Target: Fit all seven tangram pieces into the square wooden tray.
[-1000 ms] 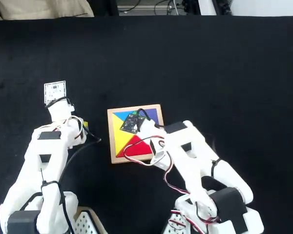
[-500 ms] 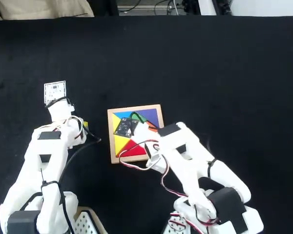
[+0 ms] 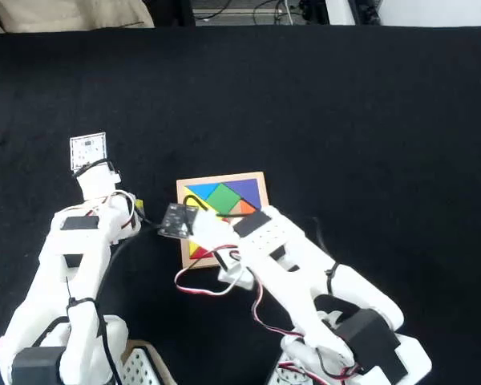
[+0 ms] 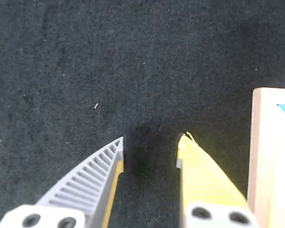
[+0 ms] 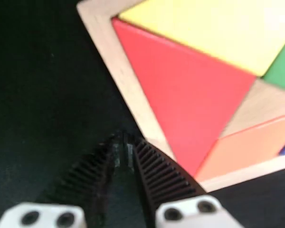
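The square wooden tray [image 3: 263, 186] lies mid-table with coloured tangram pieces in it: cyan, green [image 3: 223, 196], purple, orange and yellow. My right arm [image 3: 260, 241] crosses the tray's front-left part. In the right wrist view my right gripper [image 5: 123, 142] is shut with nothing held, its tips at the tray's rim [image 5: 133, 95] beside the red triangle [image 5: 190, 90]. The yellow piece [image 5: 204, 28], the orange piece [image 5: 242, 147] and a bare wood gap [image 5: 261, 102] also show. My left gripper [image 4: 152, 142] stands open over black cloth, left of the tray's edge [image 4: 261, 142].
Black cloth covers the whole table [image 3: 369, 120]. A small white square board [image 3: 89, 150] sits at the far end of the left arm [image 3: 80, 241]. Both arm bases stand at the near edge.
My right arm has swung left across the tray, from over its middle to its left edge, uncovering the green and orange pieces. The left arm has stayed put.
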